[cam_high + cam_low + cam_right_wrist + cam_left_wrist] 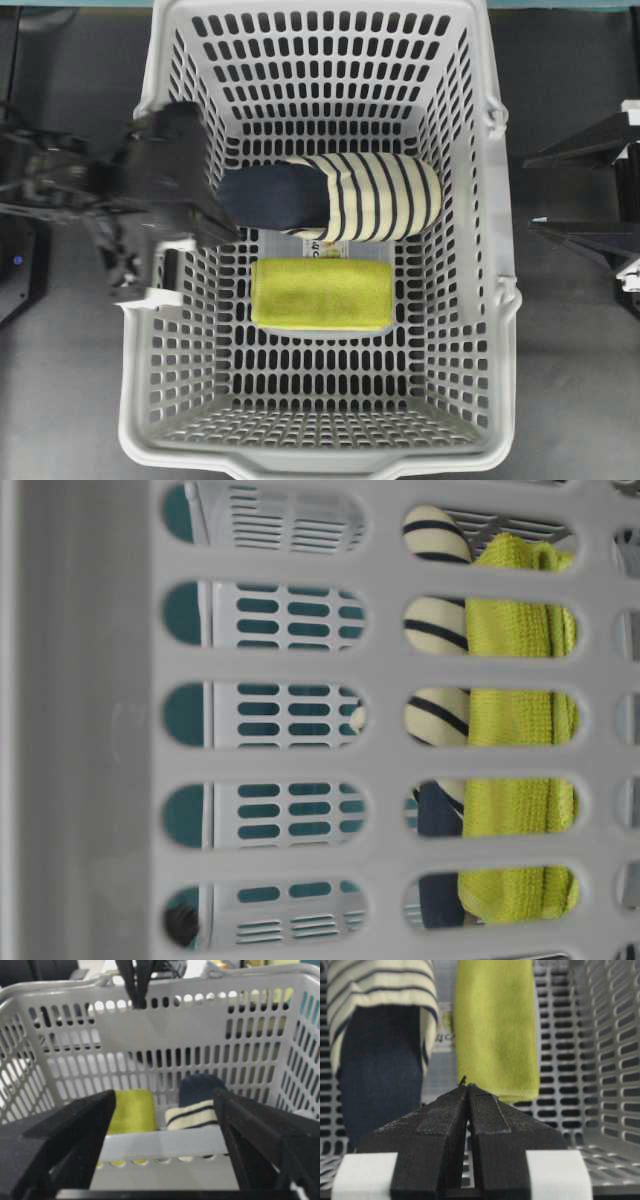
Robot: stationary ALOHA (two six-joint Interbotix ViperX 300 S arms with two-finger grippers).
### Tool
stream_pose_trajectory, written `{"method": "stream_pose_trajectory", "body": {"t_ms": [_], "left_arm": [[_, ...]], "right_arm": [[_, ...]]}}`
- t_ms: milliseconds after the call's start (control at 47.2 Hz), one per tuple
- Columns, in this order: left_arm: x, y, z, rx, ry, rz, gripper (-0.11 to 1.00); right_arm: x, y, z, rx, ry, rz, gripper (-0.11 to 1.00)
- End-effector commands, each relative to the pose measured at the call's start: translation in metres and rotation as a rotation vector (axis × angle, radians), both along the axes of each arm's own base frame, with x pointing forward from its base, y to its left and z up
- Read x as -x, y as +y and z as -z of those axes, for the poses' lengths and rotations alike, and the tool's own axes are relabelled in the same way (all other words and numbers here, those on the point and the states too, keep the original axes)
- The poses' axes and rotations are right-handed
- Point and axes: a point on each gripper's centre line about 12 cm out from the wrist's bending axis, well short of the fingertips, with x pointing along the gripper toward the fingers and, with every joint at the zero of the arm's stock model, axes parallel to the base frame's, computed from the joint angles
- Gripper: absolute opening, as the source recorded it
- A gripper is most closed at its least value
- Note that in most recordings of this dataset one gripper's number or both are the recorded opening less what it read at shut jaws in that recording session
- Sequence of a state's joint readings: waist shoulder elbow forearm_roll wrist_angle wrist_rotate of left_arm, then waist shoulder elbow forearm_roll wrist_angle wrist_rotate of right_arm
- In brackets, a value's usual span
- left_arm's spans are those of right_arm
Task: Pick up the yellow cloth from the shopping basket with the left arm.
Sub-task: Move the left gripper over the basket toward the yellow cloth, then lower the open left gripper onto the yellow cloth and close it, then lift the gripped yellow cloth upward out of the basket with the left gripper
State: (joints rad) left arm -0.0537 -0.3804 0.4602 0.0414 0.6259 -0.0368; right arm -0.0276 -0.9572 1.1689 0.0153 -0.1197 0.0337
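The yellow cloth [320, 293] lies folded flat on the floor of the grey shopping basket [500, 300], beside a striped slipper [370, 197]. My left gripper [226, 228] reaches in over the basket's left wall, shut and empty, above the floor. In the left wrist view its tips [466, 1085] are short of the near end of the cloth [495, 1025], in line with the gap between cloth and slipper [380, 1035]. My right gripper [535, 192] is open and empty outside the basket's right wall. The cloth also shows in the right wrist view [131, 1110] and the table-level view [520, 730].
The slipper has a navy heel end that lies close under my left gripper. The basket's high slotted walls [615, 1060] surround both items. In the right wrist view the basket rim [165, 1145] is right in front of my open right gripper [165, 1125].
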Motion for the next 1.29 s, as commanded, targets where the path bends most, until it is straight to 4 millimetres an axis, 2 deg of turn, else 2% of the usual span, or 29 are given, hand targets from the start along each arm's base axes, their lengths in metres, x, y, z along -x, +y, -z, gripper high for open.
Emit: {"method": "stream_pose_trajectory", "body": {"t_ms": [0, 42, 106, 254, 360, 487, 614, 1038, 1271], "left_arm": [[-0.017, 0.000, -0.011, -0.004, 0.032, -0.004, 0.03], [-0.025, 0.000, -0.010, -0.003, 0.066, -0.009, 0.09], [-0.036, -0.001, -0.010, -0.005, 0.099, -0.009, 0.24], [-0.065, -0.004, -0.009, -0.019, 0.143, 0.004, 0.71], [-0.084, -0.006, 0.001, -0.018, 0.171, 0.002, 0.89], [-0.103, -0.013, 0.021, -0.016, 0.214, 0.009, 0.86], [-0.113, -0.022, 0.040, -0.019, 0.254, 0.025, 0.87], [-0.117, -0.025, 0.098, -0.025, 0.387, 0.024, 0.87], [-0.122, -0.029, 0.120, -0.014, 0.422, 0.012, 0.87]], "right_arm": [[-0.002, 0.000, -0.009, -0.005, -0.025, 0.001, 0.75], [-0.002, 0.000, -0.010, -0.002, -0.029, 0.001, 0.75], [-0.002, 0.000, -0.010, -0.002, -0.031, 0.001, 0.75], [-0.001, 0.000, -0.012, 0.001, -0.048, 0.002, 0.74], [-0.001, -0.001, -0.015, 0.004, -0.072, 0.007, 0.74], [0.000, -0.002, -0.016, 0.003, -0.078, 0.009, 0.74], [0.002, -0.002, -0.016, 0.003, -0.084, 0.010, 0.74], [0.005, -0.003, -0.017, 0.004, -0.092, 0.018, 0.74], [0.005, -0.003, -0.016, 0.003, -0.087, 0.018, 0.74]]}}
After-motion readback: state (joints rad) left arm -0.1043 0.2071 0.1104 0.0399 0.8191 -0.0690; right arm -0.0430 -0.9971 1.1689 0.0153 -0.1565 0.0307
